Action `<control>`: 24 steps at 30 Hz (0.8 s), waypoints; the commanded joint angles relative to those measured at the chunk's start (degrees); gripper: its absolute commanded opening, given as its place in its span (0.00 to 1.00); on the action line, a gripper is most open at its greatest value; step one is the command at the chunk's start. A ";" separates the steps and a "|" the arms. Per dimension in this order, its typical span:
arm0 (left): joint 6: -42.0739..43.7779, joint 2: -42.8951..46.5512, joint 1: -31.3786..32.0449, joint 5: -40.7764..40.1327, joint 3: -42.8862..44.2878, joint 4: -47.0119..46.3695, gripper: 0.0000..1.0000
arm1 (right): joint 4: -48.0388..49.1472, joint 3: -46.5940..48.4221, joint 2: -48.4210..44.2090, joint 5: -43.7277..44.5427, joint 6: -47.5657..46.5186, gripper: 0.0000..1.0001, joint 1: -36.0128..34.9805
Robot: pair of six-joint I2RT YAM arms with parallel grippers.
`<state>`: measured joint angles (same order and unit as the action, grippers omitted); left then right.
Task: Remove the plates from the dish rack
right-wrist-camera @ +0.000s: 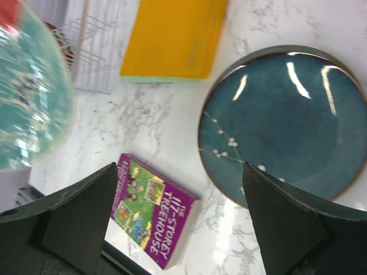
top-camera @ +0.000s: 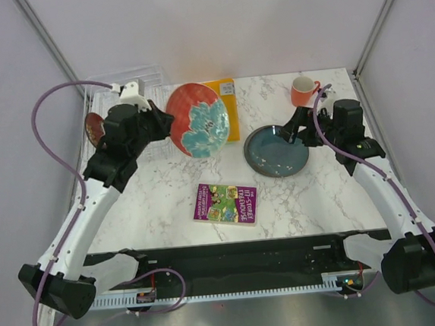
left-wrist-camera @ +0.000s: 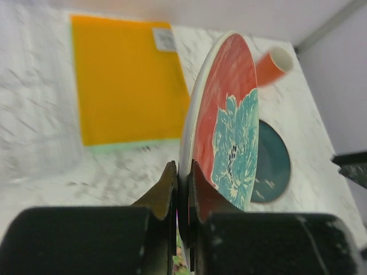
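My left gripper [top-camera: 165, 126] is shut on the rim of the red plate with teal blotches [top-camera: 198, 120] and holds it on edge above the table, right of the dish rack [top-camera: 123, 81]. In the left wrist view the fingers [left-wrist-camera: 168, 189] pinch that plate [left-wrist-camera: 229, 126]. The glossy dark teal plate [top-camera: 277, 150] lies flat on the table. My right gripper [top-camera: 297, 128] is open and empty above its far edge; the right wrist view [right-wrist-camera: 180, 169] shows the plate [right-wrist-camera: 284, 123] below. A dark red plate [top-camera: 94, 129] shows behind the left arm. The grey-green plate is out of view.
An orange folder [top-camera: 229, 105] lies at the back centre, partly behind the held plate. An orange mug [top-camera: 303, 91] stands at the back right. A purple book [top-camera: 225, 203] lies in the front middle. Walls close in on both sides.
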<state>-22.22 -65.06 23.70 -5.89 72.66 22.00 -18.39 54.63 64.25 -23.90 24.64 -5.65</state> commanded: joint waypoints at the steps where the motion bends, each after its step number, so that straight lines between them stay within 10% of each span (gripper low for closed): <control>1: -20.38 1.86 0.11 20.55 -8.40 -21.35 0.02 | 10.21 -2.77 -2.46 -7.03 7.51 0.97 -2.34; 20: -33.24 5.20 1.26 30.94 -23.27 -42.30 0.02 | 22.17 -7.96 1.23 -8.00 14.73 0.94 -9.11; 24: -33.85 5.03 1.35 30.59 -24.76 -43.61 0.02 | 26.55 -9.62 2.11 -11.25 16.92 0.69 -9.20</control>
<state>-48.58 -62.81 24.75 21.39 47.40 -7.92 1.04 46.41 65.63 -31.35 39.24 -14.46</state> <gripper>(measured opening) 0.077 0.807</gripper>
